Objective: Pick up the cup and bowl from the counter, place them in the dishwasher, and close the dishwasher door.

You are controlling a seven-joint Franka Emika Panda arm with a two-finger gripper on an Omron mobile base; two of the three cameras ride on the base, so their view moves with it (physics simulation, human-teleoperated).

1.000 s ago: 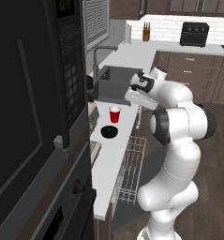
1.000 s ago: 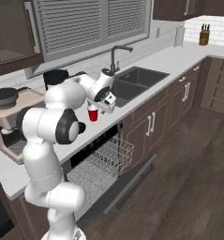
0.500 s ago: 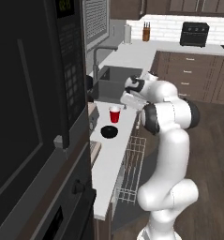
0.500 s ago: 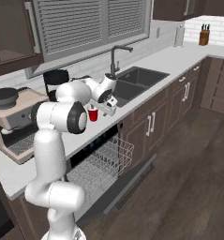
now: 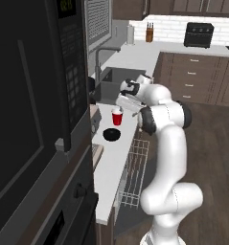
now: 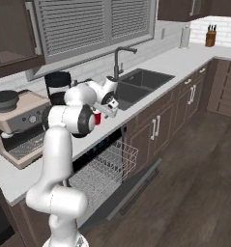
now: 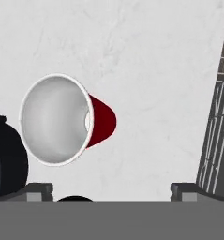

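Claw [image 7: 111,194] hangs wide above the worktop [image 7: 155,70], holding nothing; cup [image 7: 66,119] sits left of centre. Shift toward it, then descend straddling its rim.

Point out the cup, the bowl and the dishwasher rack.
cup [image 5: 117,117]: left base view, on its red side wall.
bowl [image 5: 111,134]: left base view, on the middle of its black top.
dishwasher rack [image 6: 103,174]: right base view, on the white wire floor of the pulled-out rack.

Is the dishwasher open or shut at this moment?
Open. The dishwasher door lies folded down near the floor, and the white wire rack is pulled out over it below the counter edge.
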